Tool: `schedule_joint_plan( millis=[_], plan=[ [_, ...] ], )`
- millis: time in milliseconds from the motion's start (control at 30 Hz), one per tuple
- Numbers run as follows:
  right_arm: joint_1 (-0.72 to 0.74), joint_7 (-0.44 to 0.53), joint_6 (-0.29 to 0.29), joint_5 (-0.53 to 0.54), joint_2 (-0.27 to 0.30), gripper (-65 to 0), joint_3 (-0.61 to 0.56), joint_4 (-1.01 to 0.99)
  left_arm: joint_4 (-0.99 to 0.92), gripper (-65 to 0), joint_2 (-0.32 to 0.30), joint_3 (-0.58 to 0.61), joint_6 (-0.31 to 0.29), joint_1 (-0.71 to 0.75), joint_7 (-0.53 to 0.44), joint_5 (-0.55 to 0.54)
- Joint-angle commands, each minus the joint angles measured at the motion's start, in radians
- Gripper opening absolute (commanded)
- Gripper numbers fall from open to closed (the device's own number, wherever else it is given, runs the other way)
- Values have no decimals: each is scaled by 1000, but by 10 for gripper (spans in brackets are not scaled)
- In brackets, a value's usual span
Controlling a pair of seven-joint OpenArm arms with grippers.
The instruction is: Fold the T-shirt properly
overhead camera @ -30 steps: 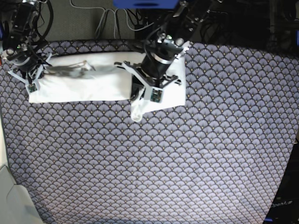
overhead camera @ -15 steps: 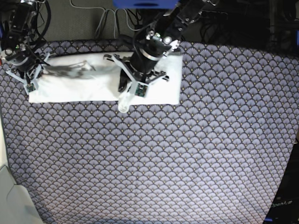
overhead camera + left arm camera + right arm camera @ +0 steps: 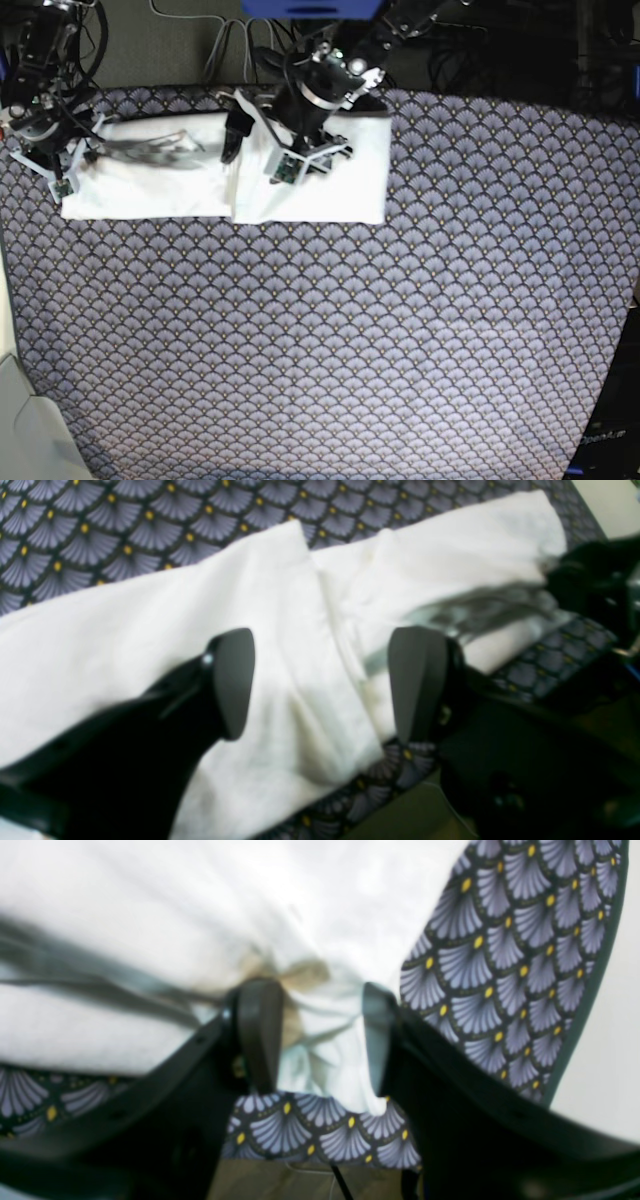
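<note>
The T-shirt (image 3: pixel 330 180) lies as a long white band along the far side of the table, plain side up, with a folded flap edge near its middle (image 3: pixel 320 645). My left gripper (image 3: pixel 250 140) hovers over that middle, open, its fingers (image 3: pixel 232 680) apart above the cloth and holding nothing (image 3: pixel 325 680). At the band's left end my right gripper (image 3: pixel 78 152) is also open. In the right wrist view a crumpled shirt corner (image 3: pixel 325 1040) lies loose between its spread fingers (image 3: pixel 260 1035).
A fan-patterned purple cloth (image 3: pixel 330 340) covers the table. Its left edge (image 3: pixel 590 990) is close beside the right gripper. Cables (image 3: pixel 230 40) and dark equipment sit behind the far edge. A pale surface (image 3: pixel 25 430) shows at the lower left corner.
The left gripper swept leftward with a hanging piece of shirt, laid it flat over the band and opened. The right gripper, shut on the left end before, has opened too.
</note>
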Motion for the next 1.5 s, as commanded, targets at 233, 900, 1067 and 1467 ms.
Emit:
schedule_joint_plan(
  millis=[233,900,1067,1467],
  plan=[
    [-1,7,-4,4,15,-342,9,118,134,-238,-47,-161,3,55,-29,3],
    [47,-16,-4,12,9,-292,10,144,168,-238,-165,-442,-3,217,-36,3],
    [90,-16,-4,12,11,-292,10,107,162,-238,-167,-444,-3,211,-36,3],
    [186,-7,-4,12,18,-292,95,-59,160,-238,-168,-457,-3,211,-29,9]
  ],
)
